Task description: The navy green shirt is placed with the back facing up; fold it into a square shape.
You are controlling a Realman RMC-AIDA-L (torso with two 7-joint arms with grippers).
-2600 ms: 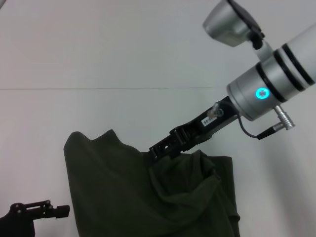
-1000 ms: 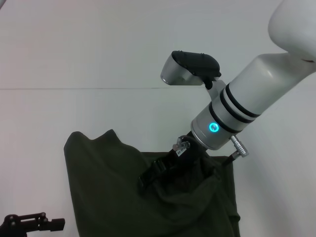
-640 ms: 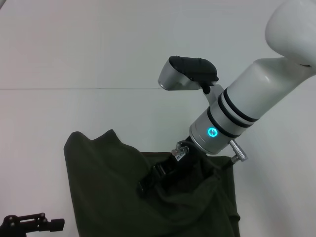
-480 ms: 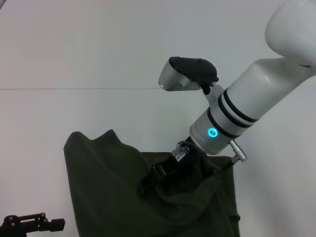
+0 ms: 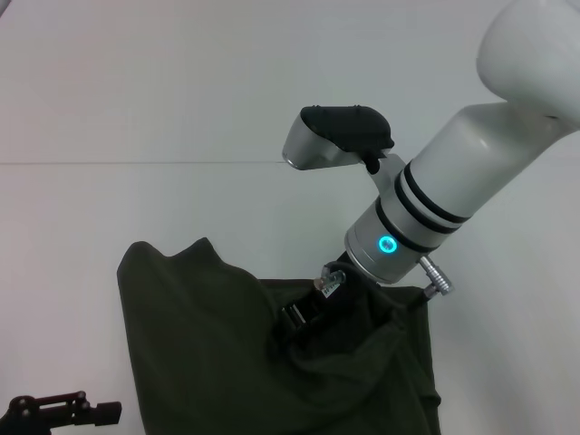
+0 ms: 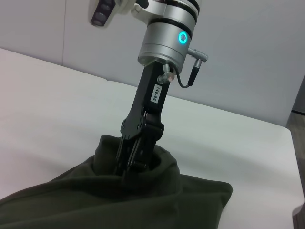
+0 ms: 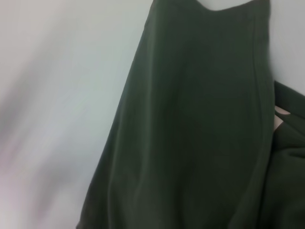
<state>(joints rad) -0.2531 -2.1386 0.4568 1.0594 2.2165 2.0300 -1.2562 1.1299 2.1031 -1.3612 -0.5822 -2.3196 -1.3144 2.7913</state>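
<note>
Right end effector point(image 6: 131, 167) tip buried in navy green shirt point(image 5: 208, 353) folds

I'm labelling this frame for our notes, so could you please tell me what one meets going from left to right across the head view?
Left gripper at the bottom-left corner → navy green shirt → right gripper, its tip down in the shirt's bunched fabric.

The shirt point(image 5: 199, 353) is plain dark olive-green, matte and soft, lying on the white table toward 6 o'clock in the head view. Its 9 o'clock part lies fairly flat, with a peaked edge at 11 o'clock. Toward 3 o'clock the cloth is bunched into raised, rumpled folds.
</note>
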